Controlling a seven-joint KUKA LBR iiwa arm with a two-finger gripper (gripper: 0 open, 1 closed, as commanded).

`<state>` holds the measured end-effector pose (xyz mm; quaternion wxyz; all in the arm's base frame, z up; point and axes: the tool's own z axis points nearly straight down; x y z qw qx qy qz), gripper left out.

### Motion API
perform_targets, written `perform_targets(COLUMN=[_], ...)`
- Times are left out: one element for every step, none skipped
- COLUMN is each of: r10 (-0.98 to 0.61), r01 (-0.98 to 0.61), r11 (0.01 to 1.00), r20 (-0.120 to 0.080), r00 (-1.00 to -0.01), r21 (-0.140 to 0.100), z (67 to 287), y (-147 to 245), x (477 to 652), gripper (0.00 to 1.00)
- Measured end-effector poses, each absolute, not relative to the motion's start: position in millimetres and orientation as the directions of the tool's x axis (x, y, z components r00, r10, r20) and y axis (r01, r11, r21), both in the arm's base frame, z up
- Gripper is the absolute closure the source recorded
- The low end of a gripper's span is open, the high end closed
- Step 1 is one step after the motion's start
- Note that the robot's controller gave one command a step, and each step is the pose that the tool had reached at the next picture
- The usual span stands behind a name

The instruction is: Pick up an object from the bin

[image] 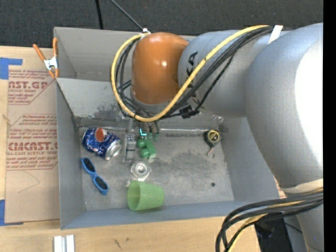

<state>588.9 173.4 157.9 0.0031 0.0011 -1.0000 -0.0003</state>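
Note:
My gripper [137, 138] hangs under the orange wrist cover, low over the middle of the bin floor. A small green block-like thing [148, 149] lies right beneath it, touching or nearly touching it. A crushed blue drink can [101, 143] lies just to the left. A small clear round thing [139, 169] sits just in front of the gripper, and a light green plastic cup [144, 196] lies on its side beyond that, near the front wall.
Blue sunglasses [94, 175] lie at the front left of the bin. A small yellow and black tape measure [212, 136] rests to the right by the back wall. The arm and its cables cover the bin's right rear part.

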Motion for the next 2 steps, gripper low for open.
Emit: perform_targets(r10=[0.121,0.123], r01=[0.121,0.123], r11=[0.993,0.992], r20=[0.006,-0.006], r00=[-0.993,-0.992], r21=[0.000,0.005], z=[78.1,84.6], y=[209.7,209.0], x=[585.7,589.9], gripper=[0.00,1.00])
